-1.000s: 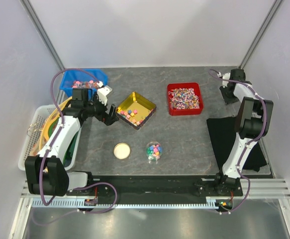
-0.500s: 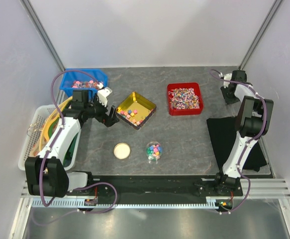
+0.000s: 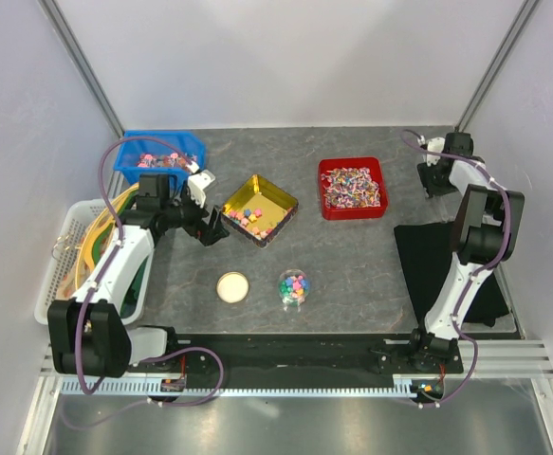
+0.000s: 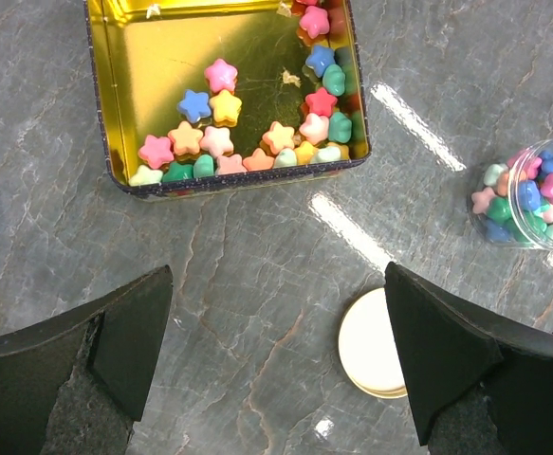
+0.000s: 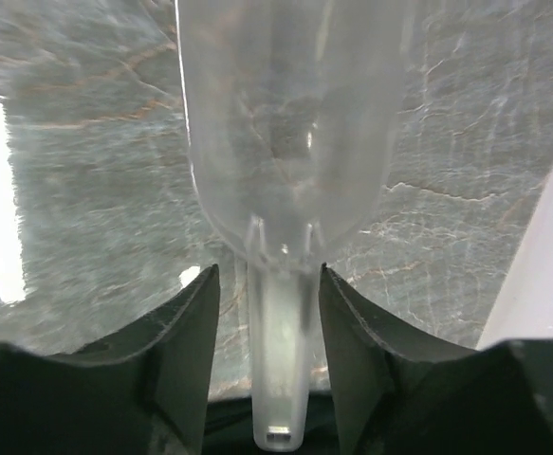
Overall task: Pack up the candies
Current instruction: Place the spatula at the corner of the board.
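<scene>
The table has a white basket at its left edge and a black mat on its right side. A blue bin and a red bin sit toward the back, with a gold tin between them. The left gripper hangs over bare table just short of the tin's near wall, its jaws spread wide and gripping nothing. The right gripper is at the far right corner, well apart from the tin, and is opening around the handle of a clear scoop that looks empty. A clear jar stands uncapped near the front centre, with its lid lying flat beside it. The candies are star-shaped and mixed in colour. Most lie loose in the tin and the others part-fill the jar. Judged step: transfer from tin to jar, partly done, with capping not yet done. The next move calls for opening the right jaws further to let go of the scoop, then backing away. Any later pour must be centred over the narrow jar mouth.
</scene>
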